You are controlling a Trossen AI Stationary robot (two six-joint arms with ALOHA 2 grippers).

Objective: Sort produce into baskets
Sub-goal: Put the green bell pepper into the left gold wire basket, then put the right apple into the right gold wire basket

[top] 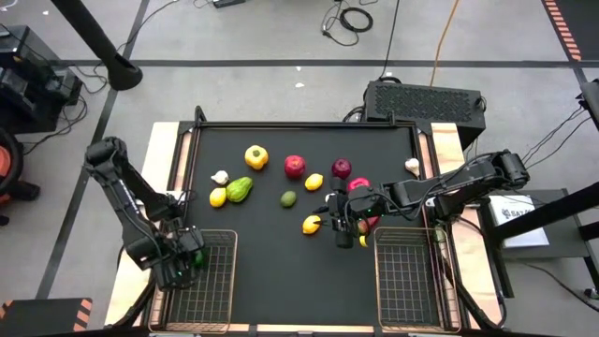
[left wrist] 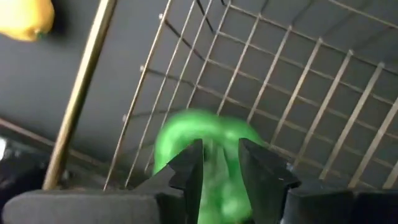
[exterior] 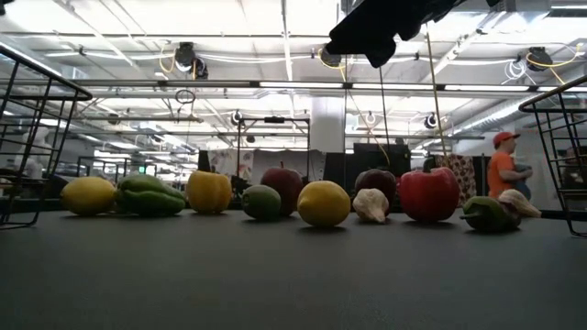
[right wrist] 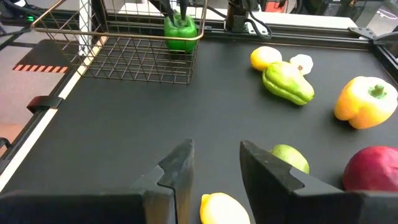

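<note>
Baskets (top: 215,290) (top: 407,281): 2 | lemons (top: 217,197) (top: 314,182) (top: 312,225): 3 | garlic (top: 220,177) (top: 412,166): 2 | left claw (left wrist: 221,149) apart over green pepper (right wrist: 180,28) | right claw (right wrist: 214,152) apart

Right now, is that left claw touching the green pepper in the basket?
Cannot tell. The left wrist view shows the left end effector straddling the blurred green pepper, no plain contact or gap.

Two wire baskets (top: 208,281), two red apples (top: 295,167), two garlic bulbs (top: 220,177), three lemons (top: 314,182) showing, one lime (top: 288,198), one yellow pepper (top: 255,156)
</note>
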